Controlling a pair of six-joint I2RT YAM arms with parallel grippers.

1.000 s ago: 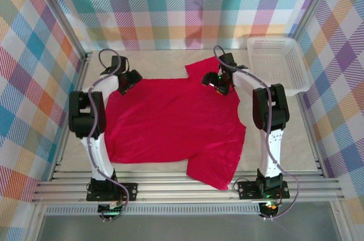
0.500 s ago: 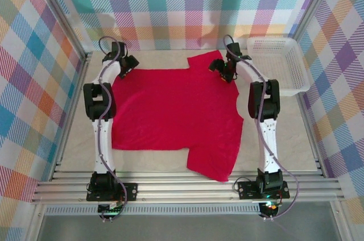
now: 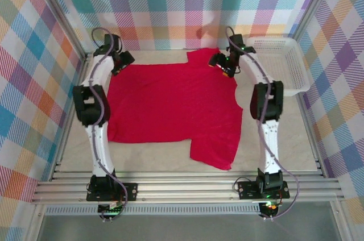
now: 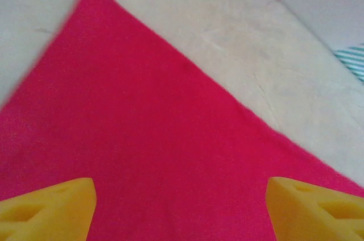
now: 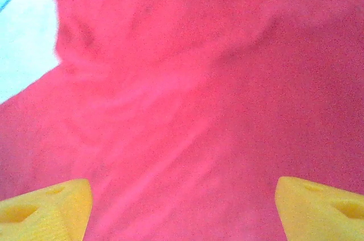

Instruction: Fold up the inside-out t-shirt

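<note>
Now, L arm: stretched far fwd along the shirt's left side, elbow raised, wrist turned inward.
L pincer: left gripper (image 3: 120, 62) hangs over the far-left corner of the t-shirt (image 3: 176, 104); jaws wide apart, yellow pads (image 4: 48, 210) either side of flat fabric, nothing pinched.
R arm: also reaching far fwd, elbow up near the shirt's right edge.
R pincer: right gripper (image 3: 220, 65) above the far sleeve area; jaws spread wide, rumpled red cloth beneath, not gripped.
Shirt: spread flat mid-table, one sleeve pointing to the near edge, the other to the far wall.
Edges: far-left corner lies crisp on bare table (image 3: 296, 133); far edge near the back wall.
Room: bare strips left, right & near side of the shirt; white basket (image 3: 271, 39) at far right, apart from the cloth, just beside the R arm.
</note>
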